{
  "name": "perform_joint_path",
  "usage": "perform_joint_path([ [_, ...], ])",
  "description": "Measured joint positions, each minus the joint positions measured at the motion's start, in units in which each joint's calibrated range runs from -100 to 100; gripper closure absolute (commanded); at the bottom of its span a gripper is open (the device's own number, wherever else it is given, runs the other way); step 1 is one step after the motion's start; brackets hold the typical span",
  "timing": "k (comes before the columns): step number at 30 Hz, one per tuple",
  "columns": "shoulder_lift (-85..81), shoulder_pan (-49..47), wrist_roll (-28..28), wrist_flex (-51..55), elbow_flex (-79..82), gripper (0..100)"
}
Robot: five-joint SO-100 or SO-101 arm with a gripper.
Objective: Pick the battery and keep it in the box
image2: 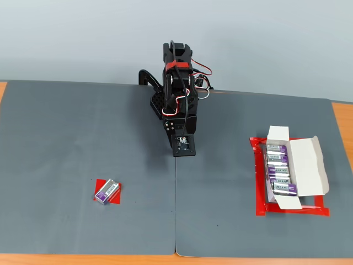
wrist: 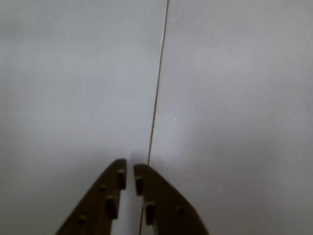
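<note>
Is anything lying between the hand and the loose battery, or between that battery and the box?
Nothing visible. Only bare grey mat separates the hand from the battery on its red patch, and likewise the battery from the box.

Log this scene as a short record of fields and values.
surface: grey mat, two sheets meeting at a seam
arm: folded at the mat's far edge, centre of the fixed view
gripper: nearly shut, empty, over bare mat at the seam
battery: lying on a red patch, lower left in the fixed view
box: open, inside a red frame at the right
box contents: five cells in a row
task state: battery not yet picked
</note>
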Motion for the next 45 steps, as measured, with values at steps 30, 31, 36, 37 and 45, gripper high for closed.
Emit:
perform_joint_path([
  [30, 0.3, -0.1, 0.1, -3.7, 0.0, 98],
  [31, 0.8, -0.1, 0.1, -5.2, 0.0, 98],
  [36, 6.8, -0.1, 0.1, -13.0, 0.0, 98],
  [37, 8.5, -0.1, 0.1, -14.9, -0.3, 98],
  [45, 23.2, 0.1, 0.0, -25.9, -9.5, 98],
])
